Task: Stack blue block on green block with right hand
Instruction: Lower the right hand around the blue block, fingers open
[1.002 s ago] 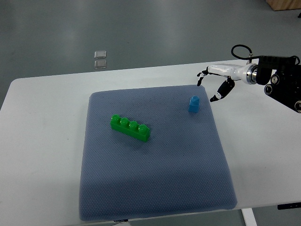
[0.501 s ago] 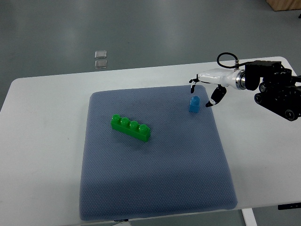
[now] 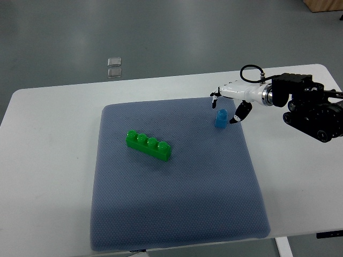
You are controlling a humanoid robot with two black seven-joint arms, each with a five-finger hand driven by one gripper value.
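A small blue block stands upright on the grey-blue mat, near its far right corner. A long green block with several studs lies on the mat, left of centre, slanting down to the right. My right hand reaches in from the right edge. Its fingers are spread open around the blue block, one fingertip behind it and the thumb to its right. They do not appear to touch the block. The left arm is out of view.
The mat lies on a white table. The black forearm of the right arm hangs over the table's right end. Two small clear squares lie on the floor beyond the table.
My right hand has moved left from beyond the mat's right edge and now brackets the blue block. Both blocks have stayed in place.
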